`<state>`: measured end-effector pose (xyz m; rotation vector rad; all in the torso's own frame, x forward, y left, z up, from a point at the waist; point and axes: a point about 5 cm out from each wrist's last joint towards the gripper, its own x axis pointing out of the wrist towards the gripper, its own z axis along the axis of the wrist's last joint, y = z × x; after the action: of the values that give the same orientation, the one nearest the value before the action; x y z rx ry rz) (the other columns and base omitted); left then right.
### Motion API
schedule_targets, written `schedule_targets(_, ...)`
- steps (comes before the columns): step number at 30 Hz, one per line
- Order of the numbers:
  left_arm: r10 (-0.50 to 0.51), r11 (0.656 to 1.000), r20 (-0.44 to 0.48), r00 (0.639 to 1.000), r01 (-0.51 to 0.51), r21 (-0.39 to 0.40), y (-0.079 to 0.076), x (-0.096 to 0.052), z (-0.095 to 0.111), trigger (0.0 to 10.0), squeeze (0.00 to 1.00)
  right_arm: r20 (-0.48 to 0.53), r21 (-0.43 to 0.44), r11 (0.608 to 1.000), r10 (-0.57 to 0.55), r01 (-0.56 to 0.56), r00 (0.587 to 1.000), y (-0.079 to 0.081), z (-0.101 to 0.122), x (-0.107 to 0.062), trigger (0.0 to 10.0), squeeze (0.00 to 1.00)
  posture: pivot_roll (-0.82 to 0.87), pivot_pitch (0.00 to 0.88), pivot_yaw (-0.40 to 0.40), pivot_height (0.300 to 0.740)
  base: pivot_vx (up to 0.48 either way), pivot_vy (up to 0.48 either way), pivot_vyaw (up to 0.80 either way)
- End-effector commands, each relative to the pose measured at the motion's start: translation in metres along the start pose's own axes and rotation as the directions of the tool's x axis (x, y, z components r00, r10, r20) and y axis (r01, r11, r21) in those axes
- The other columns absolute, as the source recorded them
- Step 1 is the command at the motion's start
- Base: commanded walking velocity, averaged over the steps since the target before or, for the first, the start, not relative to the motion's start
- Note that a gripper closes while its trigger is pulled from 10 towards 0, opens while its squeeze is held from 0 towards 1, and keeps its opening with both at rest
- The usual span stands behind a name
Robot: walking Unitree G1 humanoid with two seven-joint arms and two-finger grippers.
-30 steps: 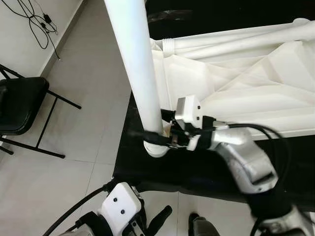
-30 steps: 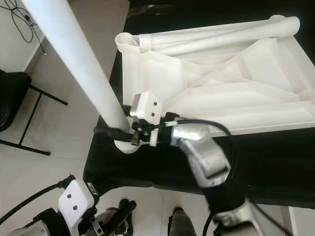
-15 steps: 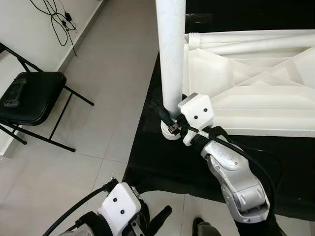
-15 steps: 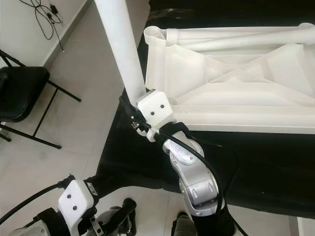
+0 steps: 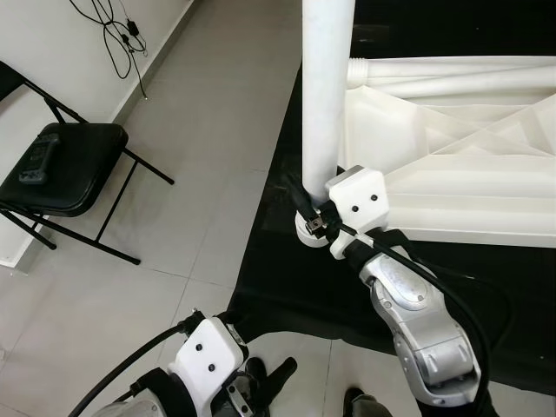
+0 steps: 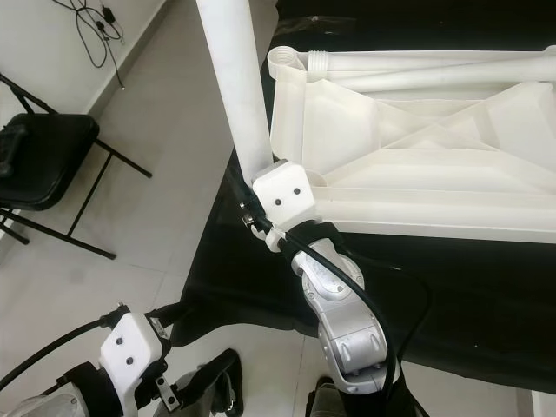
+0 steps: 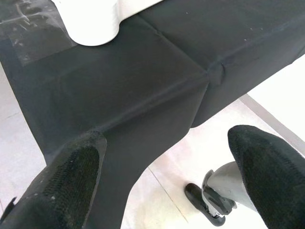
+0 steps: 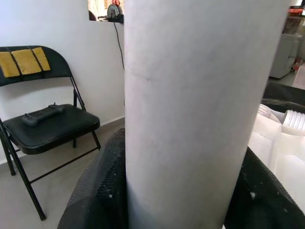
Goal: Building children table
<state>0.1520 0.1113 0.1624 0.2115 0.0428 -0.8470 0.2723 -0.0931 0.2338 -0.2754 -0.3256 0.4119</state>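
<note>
An upturned white plastic table top (image 5: 452, 174) lies on a black cloth (image 5: 287, 278). A white table leg (image 5: 326, 87) stands nearly upright in its near left corner socket (image 5: 306, 236). My right gripper (image 5: 304, 201) is shut on this leg just above the socket. In the right wrist view the leg (image 8: 190, 119) sits tight between both black fingers (image 8: 102, 186). A second white leg (image 6: 417, 65) lies along the top's far edge. My left gripper (image 7: 167, 143) hangs low in front of the cloth's edge, open and holding nothing.
A black folding chair (image 5: 61, 165) with a black controller (image 5: 39, 159) on its seat stands on the tiled floor to the left. Cables (image 5: 117, 35) trail by the white wall. My foot (image 7: 209, 200) shows below the cloth's corner.
The camera has shifted, so the scene sits further right. My right wrist has swung round from beside the leg to nearer me, still shut on it. The leg looks straighter.
</note>
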Motion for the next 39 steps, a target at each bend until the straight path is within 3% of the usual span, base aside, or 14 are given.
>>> schedule_targets(1,-0.005,1.0,-0.019,1.0,0.005,-0.025,-0.001,-0.001,-0.006,10.0,0.0,-0.238,-0.015,0.994,-0.108,0.108,0.965,-0.02,-0.043,-0.011,10.0,0.0,0.03,0.339,0.081,0.74,0.0,0.0,0.0)
schedule_targets(2,-0.005,1.0,-0.018,1.0,0.005,-0.026,-0.001,-0.001,-0.006,10.0,0.0,-0.212,0.021,0.996,-0.077,0.084,0.974,-0.019,-0.04,-0.007,10.0,1.0,0.03,0.338,0.081,0.74,0.0,0.0,0.0)
schedule_targets(7,-0.001,1.0,-0.014,1.0,0.001,-0.026,-0.001,0.0,-0.006,10.0,0.0,-0.046,0.163,0.981,0.113,-0.104,0.993,-0.017,-0.018,0.008,10.0,1.0,0.03,0.339,0.081,0.74,0.0,0.0,0.0)
schedule_targets(8,0.0,1.0,-0.012,1.0,0.0,-0.026,-0.001,0.0,-0.006,10.0,0.0,0.017,0.169,0.965,0.198,-0.198,0.98,-0.022,-0.008,0.014,10.0,0.0,0.03,0.339,0.08,0.74,0.0,0.0,0.0)
schedule_targets(13,-0.001,1.0,-0.01,1.0,0.001,-0.026,-0.002,0.001,-0.006,10.0,0.0,0.033,0.105,0.954,0.279,-0.281,0.96,-0.033,-0.004,0.023,10.0,0.0,0.04,0.337,0.075,0.74,0.0,0.0,0.0)
schedule_targets(16,-0.001,1.0,-0.009,1.0,0.001,-0.026,-0.002,0.002,-0.006,10.0,0.0,0.038,0.089,0.912,0.399,-0.401,0.916,-0.036,-0.003,0.026,10.0,0.0,0.04,0.337,0.075,0.74,0.0,0.0,0.0)
schedule_targets(20,0.0,1.0,-0.004,1.0,0.0,-0.026,-0.003,0.003,-0.005,10.0,0.0,0.056,0.012,0.768,0.638,-0.64,0.768,-0.051,0.008,0.036,10.0,0.0,0.04,0.332,0.062,0.74,0.0,0.0,0.0)
schedule_targets(22,0.0,1.0,-0.004,1.0,-0.001,-0.027,-0.003,0.003,-0.005,10.0,0.0,0.062,0.012,0.745,0.665,-0.667,0.744,-0.053,0.01,0.037,10.0,0.0,0.04,0.332,0.062,0.74,0.0,0.0,0.0)
schedule_targets(25,0.004,1.0,-0.001,1.0,-0.004,-0.028,-0.003,0.004,-0.005,10.0,0.0,0.082,0.061,0.643,0.759,-0.763,0.646,-0.055,0.013,0.041,10.0,0.0,0.04,0.332,0.053,0.74,0.0,0.0,0.0)
schedule_targets(26,0.006,1.0,0.0,1.0,-0.006,-0.029,-0.003,0.004,-0.005,10.0,0.0,0.076,0.063,0.612,0.785,-0.788,0.615,-0.055,0.013,0.042,3.5,0.0,0.04,0.333,0.048,0.74,0.0,0.0,0.0)
schedule_targets(30,0.008,1.0,0.0,1.0,-0.008,-0.03,-0.004,0.004,-0.005,10.0,0.0,0.067,0.059,0.579,0.811,-0.813,0.582,-0.055,0.011,0.043,3.5,0.0,0.04,0.333,0.047,0.74,0.0,0.0,0.0)
schedule_targets(31,0.009,0.999,0.001,1.0,-0.009,-0.031,-0.004,0.003,-0.005,10.0,0.0,0.071,0.06,0.57,0.816,-0.819,0.573,-0.054,0.011,0.043,0.0,0.0,0.04,0.335,0.048,0.74,0.0,0.0,0.0)
schedule_targets(35,0.01,0.999,0.001,1.0,-0.01,-0.034,-0.005,0.003,-0.005,10.0,0.0,0.076,0.079,0.547,0.83,-0.833,0.553,-0.052,0.005,0.041,0.0,0.0,0.04,0.334,0.048,0.74,0.0,0.0,0.0)
schedule_targets(39,0.007,0.999,0.002,1.0,-0.007,-0.037,-0.005,0.003,-0.006,10.0,0.0,0.037,0.086,0.614,0.785,-0.784,0.619,-0.052,-0.005,0.037,0.0,0.0,0.03,0.334,0.044,0.74,0.0,0.0,0.0)
